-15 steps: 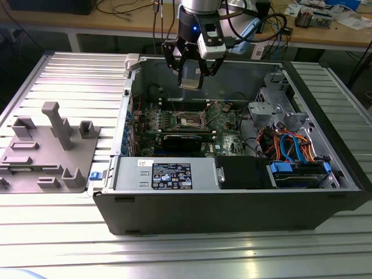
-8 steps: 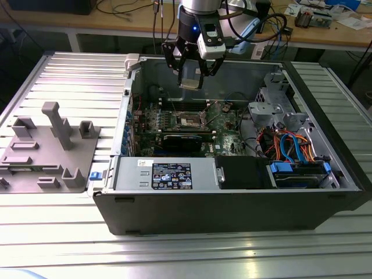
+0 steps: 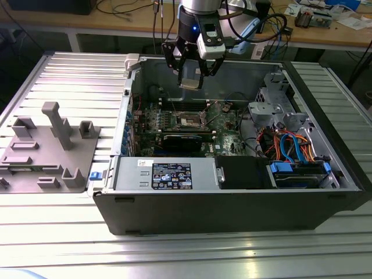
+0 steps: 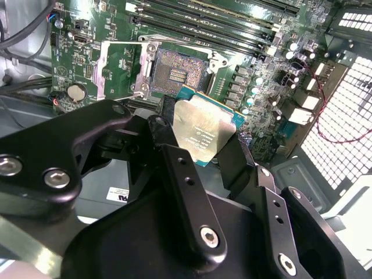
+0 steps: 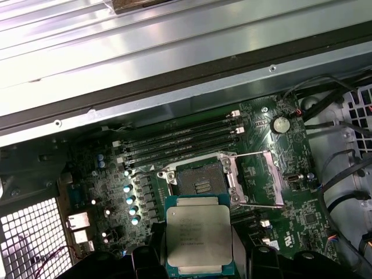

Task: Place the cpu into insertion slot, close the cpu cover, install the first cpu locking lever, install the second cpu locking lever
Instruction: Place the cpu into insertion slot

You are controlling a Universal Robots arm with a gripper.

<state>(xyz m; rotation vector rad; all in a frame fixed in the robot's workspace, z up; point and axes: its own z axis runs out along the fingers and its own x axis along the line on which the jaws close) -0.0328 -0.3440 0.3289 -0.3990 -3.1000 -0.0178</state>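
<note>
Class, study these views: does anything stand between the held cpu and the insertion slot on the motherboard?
Nothing visible does. The gripper holds the cpu up, apart from the insertion slot, which lies open and bare. The cpu cover is swung aside, off the slot.

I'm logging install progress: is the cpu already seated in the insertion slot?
No: in the first wrist view the cpu sits clamped in the gripper, and the insertion slot beyond it shows bare contacts.
</note>
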